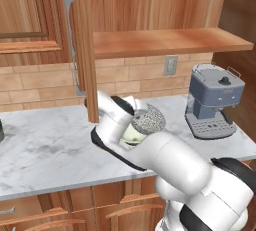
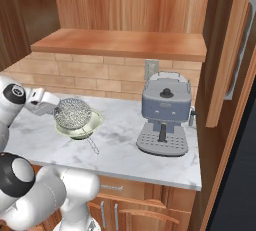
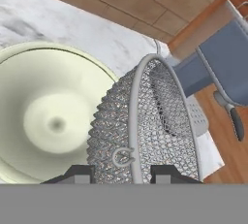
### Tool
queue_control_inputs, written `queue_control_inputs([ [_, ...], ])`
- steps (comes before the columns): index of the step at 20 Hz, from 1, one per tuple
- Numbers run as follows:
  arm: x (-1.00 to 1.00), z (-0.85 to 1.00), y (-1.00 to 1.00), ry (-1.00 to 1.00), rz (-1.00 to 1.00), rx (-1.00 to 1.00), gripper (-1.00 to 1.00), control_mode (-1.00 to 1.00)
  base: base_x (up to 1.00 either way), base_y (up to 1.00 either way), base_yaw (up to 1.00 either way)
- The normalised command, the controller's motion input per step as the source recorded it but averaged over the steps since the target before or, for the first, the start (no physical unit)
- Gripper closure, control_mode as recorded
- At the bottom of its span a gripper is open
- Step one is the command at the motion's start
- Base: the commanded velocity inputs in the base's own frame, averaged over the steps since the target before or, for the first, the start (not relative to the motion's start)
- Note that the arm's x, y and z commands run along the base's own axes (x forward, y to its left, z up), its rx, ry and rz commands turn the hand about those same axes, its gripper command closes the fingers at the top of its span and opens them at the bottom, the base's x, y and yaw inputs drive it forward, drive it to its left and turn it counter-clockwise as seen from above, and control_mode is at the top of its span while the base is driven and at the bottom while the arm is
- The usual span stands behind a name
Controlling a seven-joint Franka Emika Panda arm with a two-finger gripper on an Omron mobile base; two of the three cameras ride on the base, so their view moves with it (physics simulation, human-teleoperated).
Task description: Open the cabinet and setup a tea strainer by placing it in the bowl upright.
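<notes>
Strainer [image 3: 145, 126] clamped by its rim in our claw [image 3: 122, 169] | hangs tipped sideways over bowl [image 3: 43, 116] | bowl around middle of worktop's [image 2: 165, 165] depth, just beside and below

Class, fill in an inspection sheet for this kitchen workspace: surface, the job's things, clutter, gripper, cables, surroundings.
Surface: grey-veined marble counter.
Job's things: cabinet door open, shelf bare; tea strainer tilted on its side over the bowl, not yet seated upright.
Clutter: blue-grey coffee machine to the right of the bowl.
Gripper: gripper shut on the strainer's rim, above the bowl.
Cables: nothing seen.
Surroundings: brick backsplash with a wall socket; base cabinets below.
</notes>
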Motion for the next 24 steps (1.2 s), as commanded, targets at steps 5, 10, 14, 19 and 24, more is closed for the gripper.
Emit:
queue_control_inputs([
  [5,0.09,-0.14,0.05,0.02,0.05,-0.06,1.0,-1.0,0.0,0.0,0.0],
  [10,0.18,-0.27,0.09,0.06,0.05,-0.05,1.0,-1.0,0.0,0.0,0.0],
  [14,0.09,-0.19,0.16,0.08,0.08,-0.04,1.0,-1.0,0.0,0.0,0.0],
  [19,0.25,-0.11,0.08,0.17,0.06,-0.1,1.0,-1.0,0.0,0.0,0.0],
  [24,0.13,-0.25,0.01,0.21,0.0,-0.15,1.0,-1.0,0.0,0.0,0.0],
])
